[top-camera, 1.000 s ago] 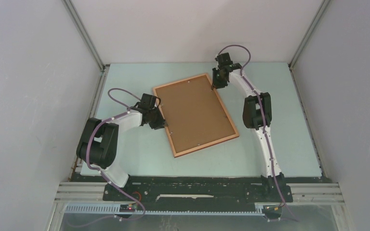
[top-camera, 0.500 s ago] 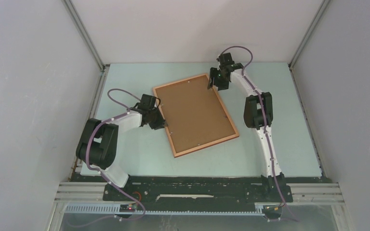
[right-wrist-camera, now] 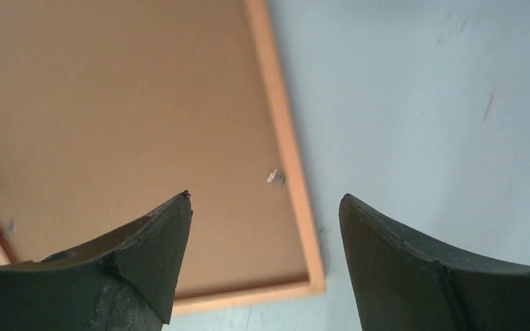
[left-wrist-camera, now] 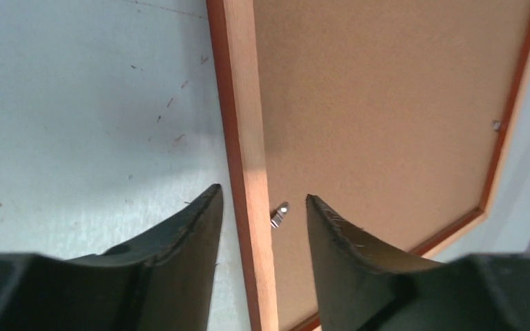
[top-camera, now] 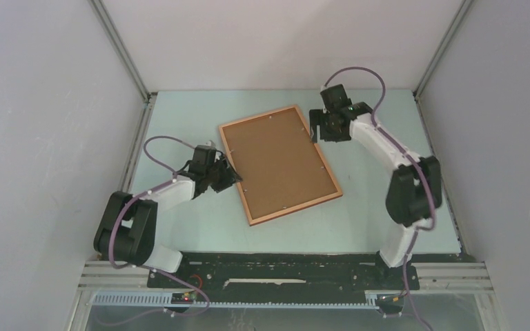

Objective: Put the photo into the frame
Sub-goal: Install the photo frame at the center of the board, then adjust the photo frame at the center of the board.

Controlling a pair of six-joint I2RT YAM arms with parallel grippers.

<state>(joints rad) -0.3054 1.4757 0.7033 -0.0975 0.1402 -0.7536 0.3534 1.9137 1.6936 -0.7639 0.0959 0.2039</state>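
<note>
The frame [top-camera: 295,208] lies face down and skewed in the middle of the table, its thin orange wooden rim around a brown backing board [top-camera: 278,163]. The photo is hidden. My left gripper [top-camera: 229,178] is at the frame's left long side. In the left wrist view the left gripper [left-wrist-camera: 263,193] is open, its jaws astride the rim [left-wrist-camera: 245,138] with a gap on each side, beside a small metal tab [left-wrist-camera: 279,214]. My right gripper [top-camera: 317,129] hangs wide open over the frame's far right corner, holding nothing. Below the right gripper [right-wrist-camera: 266,196] show the rim [right-wrist-camera: 286,138] and another tab [right-wrist-camera: 273,176].
The pale green table top [top-camera: 386,138] is closed in by grey walls on the left, right and far sides. The black base rail [top-camera: 283,265] runs along the near edge. Purple cables loop above both wrists.
Both grippers have opened. The right arm has swung out to the right and lifted off the frame's far corner. The left arm has moved only a little. The frame has not moved.
</note>
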